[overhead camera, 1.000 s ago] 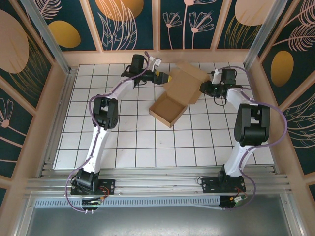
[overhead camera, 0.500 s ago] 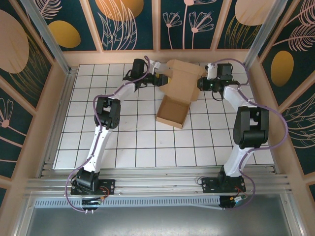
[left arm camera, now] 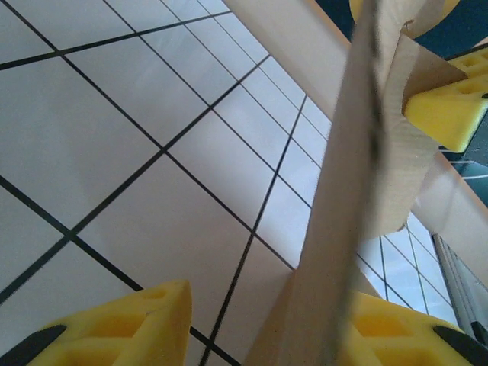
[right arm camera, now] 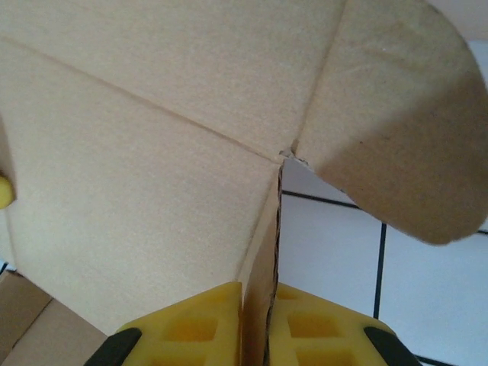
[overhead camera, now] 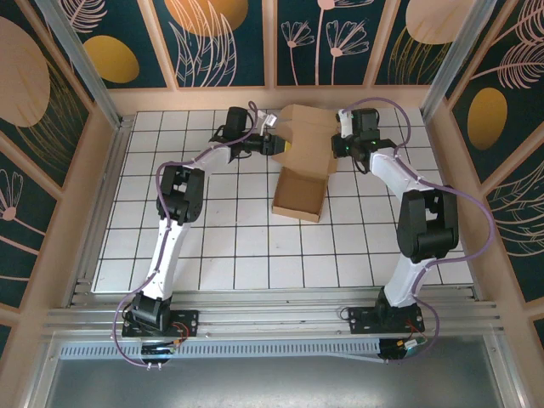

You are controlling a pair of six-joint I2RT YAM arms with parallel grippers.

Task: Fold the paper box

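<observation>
The paper box (overhead camera: 299,197) is a shallow brown tray on the white grid table, with its lid panel (overhead camera: 311,136) raised at the far side. My left gripper (overhead camera: 277,144) is at the lid's left edge. In the left wrist view the cardboard edge (left arm camera: 343,191) runs between its yellow fingers (left arm camera: 130,328), resting against the right one with a gap on the left, so the left gripper (left arm camera: 267,299) is open. My right gripper (overhead camera: 344,144) is shut on the lid's right side flap (right arm camera: 293,252), its pads (right arm camera: 198,328) pinching the thin edge.
The wooden back wall (overhead camera: 272,98) stands just behind the lid and both grippers. Aluminium rails (overhead camera: 255,319) run along the near edge of the grid table (overhead camera: 238,246). A rounded cardboard flap (right arm camera: 396,130) hangs over the tiles in the right wrist view.
The lid has risen and swung toward the back wall, and the tray has turned and slid right. The right gripper moved left with its flap. The left jaws have narrowed around the lid's left edge.
</observation>
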